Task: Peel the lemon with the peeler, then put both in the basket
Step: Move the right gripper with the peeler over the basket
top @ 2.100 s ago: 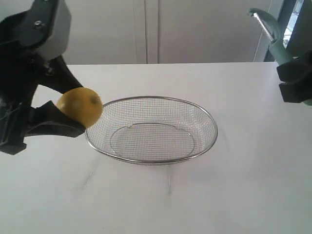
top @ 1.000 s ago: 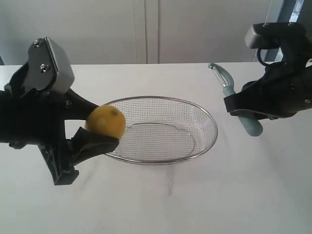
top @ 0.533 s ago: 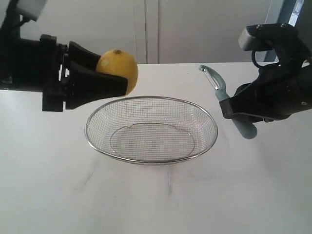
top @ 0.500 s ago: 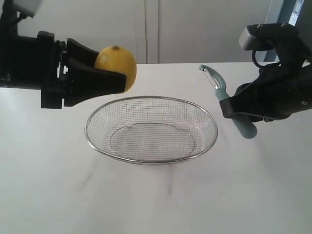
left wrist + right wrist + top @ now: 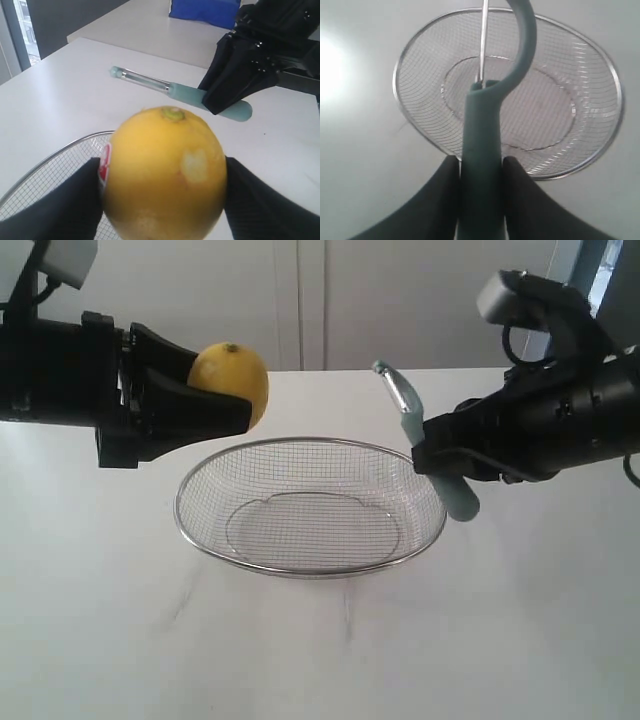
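Note:
My left gripper [image 5: 215, 400] is shut on the yellow lemon [image 5: 230, 383], held in the air above the far left rim of the wire basket [image 5: 312, 567]. In the left wrist view the lemon [image 5: 165, 170] fills the space between both fingers, its red-and-white sticker [image 5: 105, 161] at one side. My right gripper [image 5: 432, 455] is shut on the teal handle of the peeler [image 5: 422, 435], whose blade end points up and left over the basket's right rim. In the right wrist view the peeler [image 5: 482, 130] sits between the fingers above the basket [image 5: 415, 45].
The basket stands on a white table [image 5: 320, 640]. A pale wall with panel seams [image 5: 300, 300] rises behind the table's far edge. A blue object [image 5: 205, 10] lies on another surface in the left wrist view.
The left gripper turned and moved a little sideways near the basket's left rim, still holding the lemon. The right gripper moved left with the peeler, bringing its head over the basket's right rim.

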{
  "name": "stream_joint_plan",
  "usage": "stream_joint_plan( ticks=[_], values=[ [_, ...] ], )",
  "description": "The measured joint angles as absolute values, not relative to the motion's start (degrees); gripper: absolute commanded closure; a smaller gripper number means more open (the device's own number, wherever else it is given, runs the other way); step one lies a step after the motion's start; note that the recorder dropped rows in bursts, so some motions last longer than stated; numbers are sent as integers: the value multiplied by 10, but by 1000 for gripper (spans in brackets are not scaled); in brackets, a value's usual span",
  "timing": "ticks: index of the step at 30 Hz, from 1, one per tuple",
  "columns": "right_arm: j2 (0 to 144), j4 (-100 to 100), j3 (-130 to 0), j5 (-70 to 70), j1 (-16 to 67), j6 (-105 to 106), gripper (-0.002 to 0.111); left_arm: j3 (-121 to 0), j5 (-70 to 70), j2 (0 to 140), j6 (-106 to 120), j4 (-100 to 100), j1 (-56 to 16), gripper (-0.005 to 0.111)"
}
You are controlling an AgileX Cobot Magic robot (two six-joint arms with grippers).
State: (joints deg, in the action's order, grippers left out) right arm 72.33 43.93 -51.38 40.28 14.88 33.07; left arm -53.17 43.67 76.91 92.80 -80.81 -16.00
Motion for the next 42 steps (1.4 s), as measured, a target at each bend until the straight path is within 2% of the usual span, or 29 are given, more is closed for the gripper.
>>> stream_joint_plan(
  ticks=[7, 14, 20, 27, 42],
  values=[
    [726, 486, -514, 424, 159, 365, 108, -532, 437, 769, 928, -797, -160, 107],
    [769, 484, -517, 392, 222, 352, 108, -532, 434, 769, 928, -792, -160, 107],
    [818, 444, -571, 380, 256, 304, 108, -532, 434, 769, 928, -788, -160, 107],
    [856, 371, -605, 412, 274, 243, 108, -532, 434, 769, 928, -779, -160, 107],
    [861, 413, -605, 427, 312, 248, 108, -532, 455, 769, 928, -777, -160, 107]
  ],
)
